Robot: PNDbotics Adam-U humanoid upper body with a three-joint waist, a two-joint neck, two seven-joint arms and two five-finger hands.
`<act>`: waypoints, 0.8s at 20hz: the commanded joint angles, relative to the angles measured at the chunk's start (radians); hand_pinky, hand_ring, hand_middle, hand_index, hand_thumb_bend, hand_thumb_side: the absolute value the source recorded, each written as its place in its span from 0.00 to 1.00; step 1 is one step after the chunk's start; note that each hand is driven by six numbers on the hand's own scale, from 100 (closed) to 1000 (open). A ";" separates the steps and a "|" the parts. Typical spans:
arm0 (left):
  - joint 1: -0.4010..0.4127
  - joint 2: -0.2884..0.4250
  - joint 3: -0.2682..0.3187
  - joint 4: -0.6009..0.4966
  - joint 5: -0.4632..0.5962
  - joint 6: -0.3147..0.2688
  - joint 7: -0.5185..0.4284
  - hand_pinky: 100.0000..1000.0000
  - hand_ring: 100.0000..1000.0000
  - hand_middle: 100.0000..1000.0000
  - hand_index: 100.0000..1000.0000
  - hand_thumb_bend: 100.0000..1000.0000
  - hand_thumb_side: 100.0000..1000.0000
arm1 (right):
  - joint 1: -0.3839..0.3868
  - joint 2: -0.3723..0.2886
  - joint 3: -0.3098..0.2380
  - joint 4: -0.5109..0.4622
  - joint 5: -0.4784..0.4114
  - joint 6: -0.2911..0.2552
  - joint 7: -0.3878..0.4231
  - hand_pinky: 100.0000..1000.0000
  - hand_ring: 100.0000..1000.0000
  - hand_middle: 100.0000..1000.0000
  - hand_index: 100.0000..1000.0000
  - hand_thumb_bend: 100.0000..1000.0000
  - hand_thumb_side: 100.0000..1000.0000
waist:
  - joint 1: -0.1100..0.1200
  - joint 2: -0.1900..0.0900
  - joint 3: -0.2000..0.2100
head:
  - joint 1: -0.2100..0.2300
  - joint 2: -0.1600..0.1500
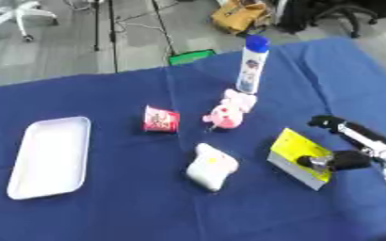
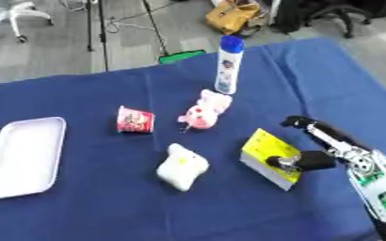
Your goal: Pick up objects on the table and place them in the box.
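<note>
A yellow-topped box (image 2: pixel 269 157) lies on the blue table at the right. My right hand (image 2: pixel 344 151) comes in from the lower right beside it. Its thumb (image 2: pixel 299 162) rests on the box's right end, while the fingers (image 2: pixel 303 123) reach out straight behind the box, clear of it. A white tray (image 1: pixel 50 155) sits at the left. In the middle are a red cup (image 1: pixel 160 119) on its side, a pink plush toy (image 1: pixel 229 112) and a white soft object with a yellow spot (image 1: pixel 209 167). Behind them a white bottle with a blue cap (image 1: pixel 252 63) stands upright. My left hand is out of view.
The blue cloth (image 1: pixel 106 207) covers the whole table; its far edge runs across the top. Beyond it on the floor are a green item (image 1: pixel 189 57), a yellow bag (image 1: pixel 241 16), stand legs and office chairs.
</note>
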 commanded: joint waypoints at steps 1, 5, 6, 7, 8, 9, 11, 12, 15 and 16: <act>-0.007 0.023 0.001 -0.015 -0.003 -0.002 -0.004 0.71 0.75 0.82 0.84 0.56 0.74 | 0.004 -0.015 0.006 0.005 0.019 -0.005 0.020 0.96 0.98 0.99 0.93 0.71 0.39 | -0.007 -0.019 0.000 | 0.000 0.006; -0.007 0.025 0.001 -0.015 -0.003 -0.002 -0.005 0.71 0.75 0.82 0.84 0.56 0.74 | 0.017 -0.030 0.017 -0.044 0.044 -0.016 0.079 0.93 0.96 0.98 0.93 0.70 0.40 | -0.009 -0.019 0.000 | 0.002 0.007; -0.006 0.025 0.001 -0.015 -0.003 -0.002 -0.005 0.71 0.75 0.82 0.84 0.56 0.74 | 0.020 -0.034 0.018 -0.059 0.050 -0.016 0.098 0.93 0.96 0.98 0.93 0.70 0.40 | -0.009 -0.018 0.000 | 0.002 0.007; -0.006 0.026 0.001 -0.015 -0.003 -0.002 -0.005 0.71 0.75 0.82 0.84 0.56 0.74 | 0.022 -0.036 0.017 -0.072 0.054 -0.015 0.113 0.93 0.96 0.98 0.93 0.70 0.40 | -0.010 -0.018 0.000 | 0.003 0.007; -0.006 0.026 0.001 -0.015 -0.003 -0.002 -0.005 0.71 0.75 0.82 0.84 0.56 0.74 | 0.023 -0.044 0.018 -0.092 0.057 -0.018 0.131 0.91 0.95 0.98 0.93 0.69 0.40 | -0.011 -0.018 -0.001 | 0.003 0.008; -0.005 0.026 0.001 -0.015 -0.003 -0.002 -0.005 0.71 0.75 0.82 0.84 0.56 0.74 | 0.026 -0.052 0.017 -0.117 0.060 -0.020 0.151 0.91 0.95 0.98 0.93 0.69 0.40 | -0.012 -0.017 -0.002 | 0.004 0.009; -0.006 0.026 0.001 -0.015 -0.003 -0.002 -0.006 0.71 0.75 0.82 0.84 0.56 0.74 | 0.031 -0.064 0.011 -0.166 0.062 -0.021 0.183 0.90 0.95 0.98 0.92 0.69 0.40 | -0.014 -0.015 -0.003 | 0.005 0.010; -0.006 0.026 0.001 -0.015 -0.003 -0.002 -0.006 0.71 0.75 0.82 0.84 0.56 0.74 | 0.033 -0.069 0.008 -0.186 0.062 -0.019 0.195 0.90 0.95 0.97 0.92 0.68 0.40 | -0.015 -0.015 -0.003 | 0.006 0.011; -0.005 0.028 0.001 -0.014 -0.003 -0.002 -0.007 0.71 0.75 0.82 0.84 0.55 0.75 | 0.039 -0.083 0.003 -0.229 0.059 -0.014 0.220 0.90 0.95 0.97 0.93 0.68 0.40 | -0.016 -0.014 -0.003 | 0.007 0.012; -0.005 0.028 0.001 -0.014 -0.003 -0.001 -0.008 0.71 0.75 0.82 0.84 0.55 0.75 | 0.040 -0.087 0.003 -0.240 0.058 -0.013 0.226 0.90 0.95 0.97 0.93 0.68 0.40 | -0.017 -0.014 -0.002 | 0.007 0.012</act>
